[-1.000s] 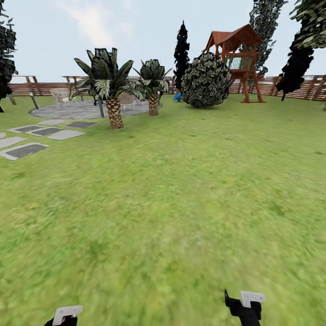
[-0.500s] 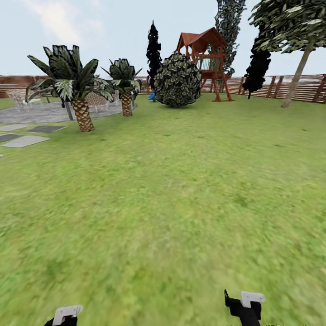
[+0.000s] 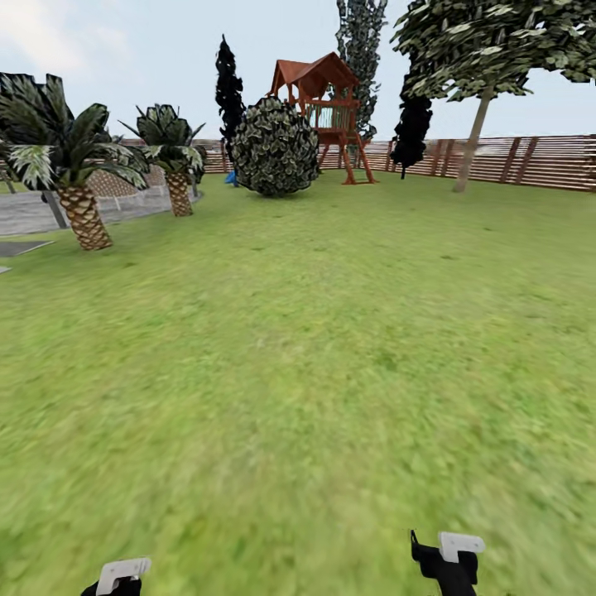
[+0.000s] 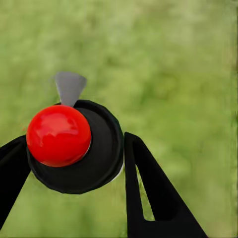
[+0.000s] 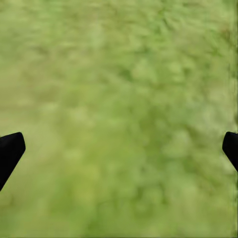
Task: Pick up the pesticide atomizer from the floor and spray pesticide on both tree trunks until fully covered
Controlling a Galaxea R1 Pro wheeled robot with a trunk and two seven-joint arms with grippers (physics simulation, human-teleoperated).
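The left gripper [image 4: 74, 163] is closed on the pesticide atomizer [image 4: 74, 146], a black round-bodied sprayer with a glossy red ball cap and a grey nozzle tab, so pickup appears complete; the right gripper [image 5: 119, 148] is spread wide with nothing between its fingers. Spraying appears outstanding: a tall tree with a slim grey-brown trunk [image 3: 473, 141] stands well apart by the brown slatted wooden fence [image 3: 546, 161], across the green grass floor [image 3: 314, 348]. The atomizer's long axis appears to run along the wrist camera's line of sight, cap toward the camera, grey nozzle projecting sideways from the body.
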